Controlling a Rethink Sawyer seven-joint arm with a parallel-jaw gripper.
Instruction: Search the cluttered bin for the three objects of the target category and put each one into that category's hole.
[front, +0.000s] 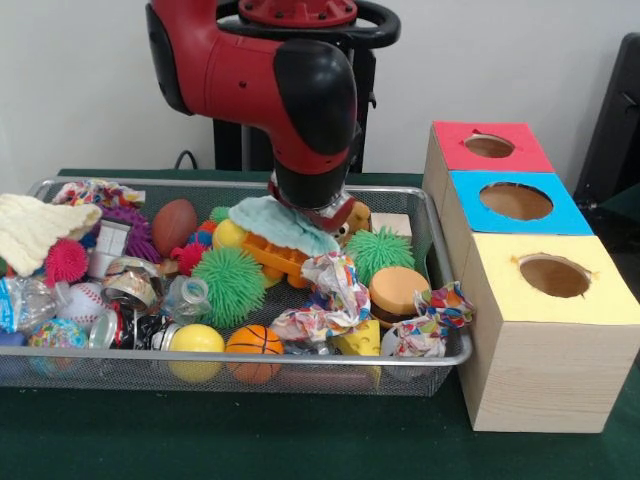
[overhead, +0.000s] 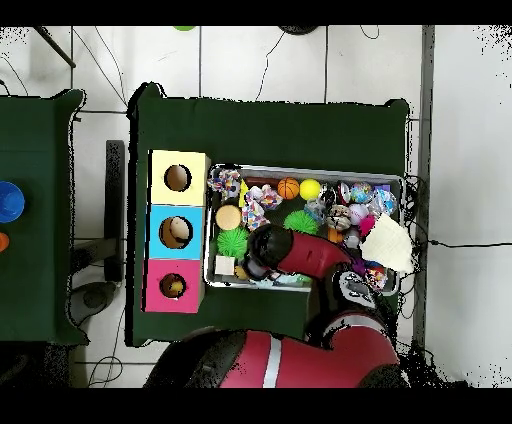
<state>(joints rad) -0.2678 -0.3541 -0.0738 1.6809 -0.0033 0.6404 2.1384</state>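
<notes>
Red and black, the arm is down inside the wire bin at its far side, its end buried among the toys. The jaws are hidden behind the black wrist and a pale teal cloth, so I cannot tell how they stand or whether they hold anything. Right beneath it sits an orange toy vehicle with a brown plush figure just beside.

Clutter everywhere in the bin: two green spiky balls, a small basketball, a yellow ball, a baseball, a brown football, a toy hamburger, a wedge of toy cheese and crumpled patterned wrappers.

Beside the bin on the green desk stands the wooden sorting box, with red, blue and yellow holes. From overhead, something shows inside the blue hole and the red one.
</notes>
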